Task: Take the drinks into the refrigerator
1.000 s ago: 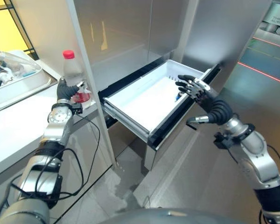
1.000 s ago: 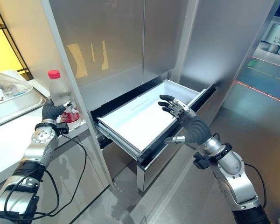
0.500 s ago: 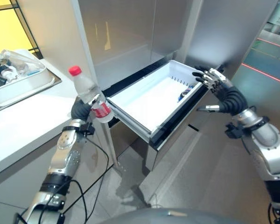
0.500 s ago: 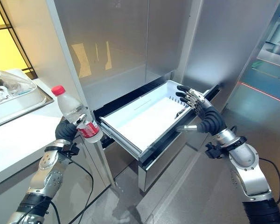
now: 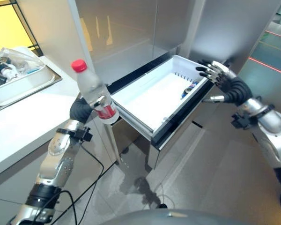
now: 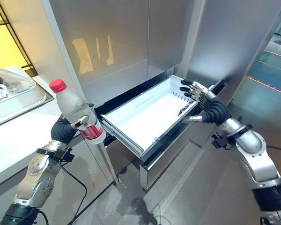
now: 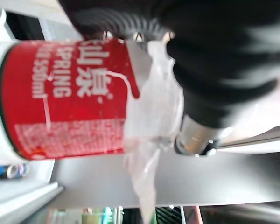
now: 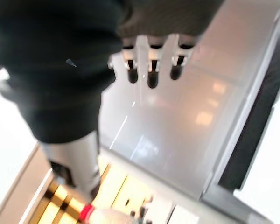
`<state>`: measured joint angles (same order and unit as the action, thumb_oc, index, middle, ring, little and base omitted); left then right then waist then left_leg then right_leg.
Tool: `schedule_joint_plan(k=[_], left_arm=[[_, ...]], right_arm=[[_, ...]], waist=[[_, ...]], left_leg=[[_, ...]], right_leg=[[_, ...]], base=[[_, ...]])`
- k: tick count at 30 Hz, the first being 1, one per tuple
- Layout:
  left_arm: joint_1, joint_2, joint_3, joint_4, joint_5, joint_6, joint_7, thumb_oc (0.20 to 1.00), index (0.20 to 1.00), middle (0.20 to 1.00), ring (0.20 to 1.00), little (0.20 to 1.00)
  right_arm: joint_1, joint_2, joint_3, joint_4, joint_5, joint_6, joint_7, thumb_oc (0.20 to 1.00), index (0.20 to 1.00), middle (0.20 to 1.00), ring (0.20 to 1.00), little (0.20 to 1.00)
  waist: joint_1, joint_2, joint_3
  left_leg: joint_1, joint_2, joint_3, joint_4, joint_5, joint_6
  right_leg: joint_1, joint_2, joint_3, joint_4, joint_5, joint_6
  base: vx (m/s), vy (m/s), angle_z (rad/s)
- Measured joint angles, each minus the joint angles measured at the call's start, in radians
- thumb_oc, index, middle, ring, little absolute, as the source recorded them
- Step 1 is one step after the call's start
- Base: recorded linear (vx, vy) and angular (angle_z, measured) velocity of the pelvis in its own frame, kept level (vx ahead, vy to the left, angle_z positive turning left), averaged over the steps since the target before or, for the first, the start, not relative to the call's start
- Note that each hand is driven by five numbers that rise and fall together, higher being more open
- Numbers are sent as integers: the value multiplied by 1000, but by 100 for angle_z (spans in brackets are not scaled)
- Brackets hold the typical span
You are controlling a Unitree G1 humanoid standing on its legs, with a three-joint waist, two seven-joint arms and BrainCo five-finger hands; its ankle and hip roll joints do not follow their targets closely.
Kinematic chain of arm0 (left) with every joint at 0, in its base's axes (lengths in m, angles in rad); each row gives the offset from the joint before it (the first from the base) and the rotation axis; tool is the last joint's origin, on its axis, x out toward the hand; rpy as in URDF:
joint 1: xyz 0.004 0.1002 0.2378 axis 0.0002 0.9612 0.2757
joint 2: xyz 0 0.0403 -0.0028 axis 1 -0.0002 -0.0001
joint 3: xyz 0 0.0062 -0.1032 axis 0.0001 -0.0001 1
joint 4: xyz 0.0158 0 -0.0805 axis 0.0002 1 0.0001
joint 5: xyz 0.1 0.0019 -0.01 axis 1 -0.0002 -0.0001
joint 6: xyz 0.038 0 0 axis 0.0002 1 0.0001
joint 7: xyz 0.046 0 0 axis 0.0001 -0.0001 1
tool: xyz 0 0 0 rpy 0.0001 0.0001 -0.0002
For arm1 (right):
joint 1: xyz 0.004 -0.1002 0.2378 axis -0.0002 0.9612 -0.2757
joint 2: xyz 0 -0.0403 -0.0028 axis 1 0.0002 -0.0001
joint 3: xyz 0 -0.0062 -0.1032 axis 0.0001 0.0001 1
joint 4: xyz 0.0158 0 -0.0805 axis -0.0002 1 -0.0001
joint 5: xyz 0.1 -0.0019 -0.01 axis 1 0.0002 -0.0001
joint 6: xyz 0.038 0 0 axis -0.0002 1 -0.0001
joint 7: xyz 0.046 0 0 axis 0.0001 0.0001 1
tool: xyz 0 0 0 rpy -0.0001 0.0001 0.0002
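Fingers of the left hand [image 5: 80, 108] are seen curled round the lower body of a clear water bottle [image 5: 92, 92] with a red cap and red label; the bottle is held tilted, clear of the white counter [image 5: 23, 126] and just beside the near-left corner of the pulled-out white refrigerator drawer [image 5: 145, 123]. At the drawer's far-right corner the right hand [image 5: 222, 82] is shown with fingers spread and straight, nothing grasped. A small dark item [image 5: 189, 88], possibly a can, lies by the drawer's right wall. A metal tray [image 5: 25, 83] of oddments stands on the counter.

Right eye view: the same arrangement is presented; the bottle [image 6: 77, 111] is gripped low in the left hand [image 6: 64, 130], and the open right hand [image 6: 203, 98] is poised over the drawer [image 6: 131, 140] rim.

Left wrist view: the clear part of the bottle [image 7: 65, 98] above the red label is shown with the thumb [image 7: 214, 88] beside it, so a closed grasp is confirmed.

Right wrist view: straight dark fingertips [image 8: 151, 70] are shown against the grey cabinet front.

Risk, as judged: because the bottle is gripped low and carried tilted, it may pivot or slip in the hand, or strike the drawer's front rim if it is lowered before the edge is cleared.
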<state>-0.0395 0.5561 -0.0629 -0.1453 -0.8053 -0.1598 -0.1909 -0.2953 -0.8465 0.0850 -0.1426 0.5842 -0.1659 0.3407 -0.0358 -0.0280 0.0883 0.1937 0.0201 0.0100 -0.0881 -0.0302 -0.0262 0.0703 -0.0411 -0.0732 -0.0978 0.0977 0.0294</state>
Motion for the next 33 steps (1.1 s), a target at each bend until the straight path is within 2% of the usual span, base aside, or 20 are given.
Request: schedule_joint_plan(k=[3, 9, 16, 21, 25, 28, 33], left_arm=[[7, -4, -2, -29, -71, 0, -17, 200, 200, 200, 200, 200], [7, 16, 1, -67, -76, 0, -44, 200, 200, 200, 200, 200], [-1, 18, -1, -77, -82, 0, -50, 200, 200, 200, 200, 200], [-61, 54, -69, -82, -82, 0, -57, 200, 200, 200, 200, 200], [-80, 55, -88, -106, -82, -1, -60, 200, 200, 200, 200, 200], [-124, 63, -131, -106, -77, -1, -64, 200, 200, 200, 200, 200], [-149, 94, -160, -105, -72, -1, -66, 200, 200, 200, 200, 200]], right_arm=[[-6, 0, 19, -2, 18, 6, 20, 1000, 1000, 1000, 1000, 1000], [-8, -33, 114, -6, 37, 51, 80, 1000, 1000, 1000, 1000, 1000], [-45, -22, 242, -3, 78, 106, 128, 1000, 1000, 1000, 1000, 1000], [-114, 51, 346, -2, 78, 134, 154, 1000, 1000, 1000, 1000, 1000], [-120, 88, 371, 1, 78, 152, 166, 1000, 1000, 1000, 1000, 1000], [-152, 135, 438, 7, 78, 174, 169, 1000, 1000, 1000, 1000, 1000], [-153, 169, 439, 40, 78, 183, 158, 1000, 1000, 1000, 1000, 1000]], waist=[[5, 0, 1], [-2, 1, 2], [-3, 11, 8], [0, 15, 11], [-2, 16, 11], [-2, 17, 12], [-3, 20, 12]], left_leg=[[5, -1, -2, 0, 0, 0], [7, 0, 2, 0, 0, 0], [14, 0, 6, 0, 0, 0], [21, 0, 12, 0, -1, -2], [23, 0, 12, 0, -1, -2], [24, 0, 13, 0, -1, -2], [27, 0, 14, 0, -1, -2]], right_leg=[[6, -1, 0, 0, -1, 1], [5, 0, 1, 0, -5, 3], [11, 1, 7, 0, -2, -1], [16, 1, 8, 0, -2, -1], [17, 2, 8, 0, -1, -2], [18, 2, 9, 0, -1, -3], [21, 1, 9, 0, -1, -2]], base=[[2, 0, 1], [-3, 0, -1], [-3, 2, -1], [-2, 3, -2], [0, 0, 0], [0, 0, 0], [0, 0, 0]])
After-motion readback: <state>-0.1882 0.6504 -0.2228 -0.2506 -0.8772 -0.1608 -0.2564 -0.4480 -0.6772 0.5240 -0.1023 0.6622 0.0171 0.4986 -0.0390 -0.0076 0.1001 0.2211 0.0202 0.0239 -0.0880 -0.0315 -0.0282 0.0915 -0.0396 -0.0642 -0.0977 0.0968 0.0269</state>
